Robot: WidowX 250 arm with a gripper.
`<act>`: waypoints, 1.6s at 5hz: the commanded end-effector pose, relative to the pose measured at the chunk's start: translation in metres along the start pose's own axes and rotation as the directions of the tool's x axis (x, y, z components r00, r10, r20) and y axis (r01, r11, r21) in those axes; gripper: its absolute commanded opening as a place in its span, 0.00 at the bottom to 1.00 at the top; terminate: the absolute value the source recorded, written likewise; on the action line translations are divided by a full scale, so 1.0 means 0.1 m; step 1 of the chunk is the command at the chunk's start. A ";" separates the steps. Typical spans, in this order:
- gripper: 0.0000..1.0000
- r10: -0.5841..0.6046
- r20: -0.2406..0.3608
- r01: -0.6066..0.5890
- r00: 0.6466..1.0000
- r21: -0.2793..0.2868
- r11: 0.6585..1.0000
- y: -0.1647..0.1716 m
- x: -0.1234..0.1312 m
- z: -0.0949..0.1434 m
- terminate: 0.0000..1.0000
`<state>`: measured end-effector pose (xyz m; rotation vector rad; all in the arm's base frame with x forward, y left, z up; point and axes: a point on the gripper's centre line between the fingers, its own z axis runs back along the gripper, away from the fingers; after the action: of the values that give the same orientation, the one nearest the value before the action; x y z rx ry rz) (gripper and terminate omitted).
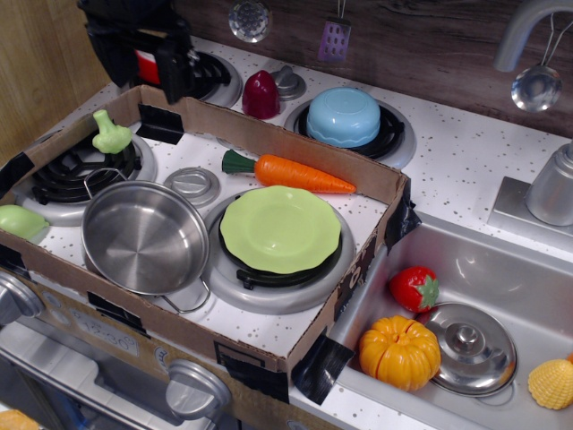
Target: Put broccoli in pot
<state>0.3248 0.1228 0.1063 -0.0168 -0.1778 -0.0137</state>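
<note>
The broccoli (110, 134) is a small light-green toy with a lumpy head, lying on the back left burner inside the cardboard tray. The steel pot (143, 236) stands empty at the tray's front left, just in front of the broccoli. My black gripper (145, 73) hangs open at the top left, behind the tray's back wall and above a red and white object (149, 65). It sits behind and a little right of the broccoli, holding nothing.
A green plate (280, 228) lies on the front right burner, with an orange carrot (300, 174) behind it. A smooth pale-green toy (18, 221) sits at the left edge. The cardboard tray wall (295, 143) rims the stove. A blue bowl (344, 116) and the sink (510, 278) are to the right.
</note>
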 end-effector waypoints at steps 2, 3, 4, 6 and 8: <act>1.00 0.062 0.012 -0.062 0.998 0.000 0.998 0.32 -0.02 -0.05 0.00; 1.00 0.059 -0.016 -0.059 0.998 -0.050 0.997 0.41 -0.03 -0.18 0.00; 1.00 0.064 -0.016 -0.065 0.998 -0.059 0.996 0.45 -0.03 -0.28 0.00; 1.00 0.071 -0.003 -0.071 0.997 -0.025 0.997 0.51 -0.03 -0.23 0.00; 1.00 0.060 -0.010 -0.060 0.998 -0.044 0.997 0.47 0.01 -0.35 0.00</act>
<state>0.3237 0.1643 0.0496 -0.0992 -0.1105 0.0514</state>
